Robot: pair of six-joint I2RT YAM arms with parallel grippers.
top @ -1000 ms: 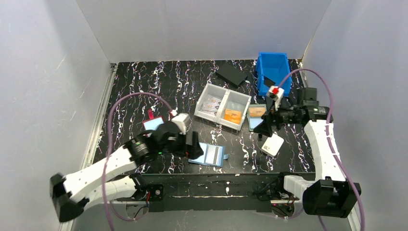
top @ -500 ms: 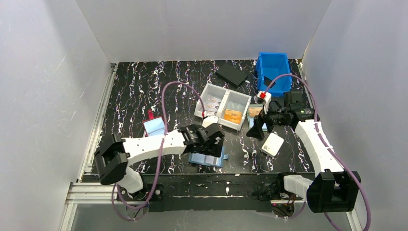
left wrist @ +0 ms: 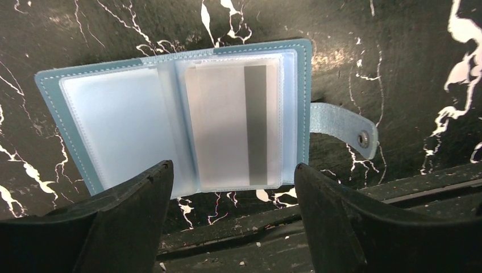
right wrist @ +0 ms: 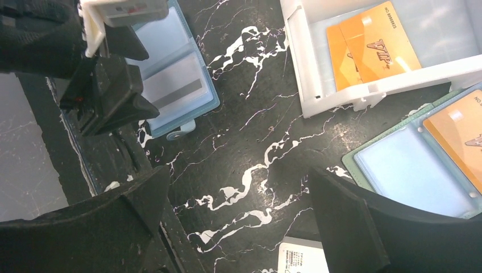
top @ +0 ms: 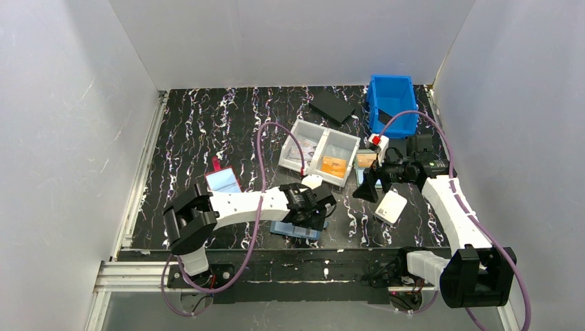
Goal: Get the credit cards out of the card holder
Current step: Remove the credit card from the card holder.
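Card holder [left wrist: 170,122]: light-blue stitched leather-like cover, clear glossy plastic pockets [left wrist: 113,131]; metal snap [left wrist: 362,138] on tab [left wrist: 335,120] at 3 o'clock. Table [left wrist: 398,45]: black, white-veined, semi-gloss.

You could read "VIP" and a number beginning "NO 8888" on the orange card [right wrist: 369,48] in the white tray [right wrist: 300,62]. The second orange card [right wrist: 457,128], in the teal holder [right wrist: 403,170], showed only "NO" and part of the "VIP" logo.

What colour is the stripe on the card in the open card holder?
Dark grey stripe on a pale grey card; clearest in the left wrist view.
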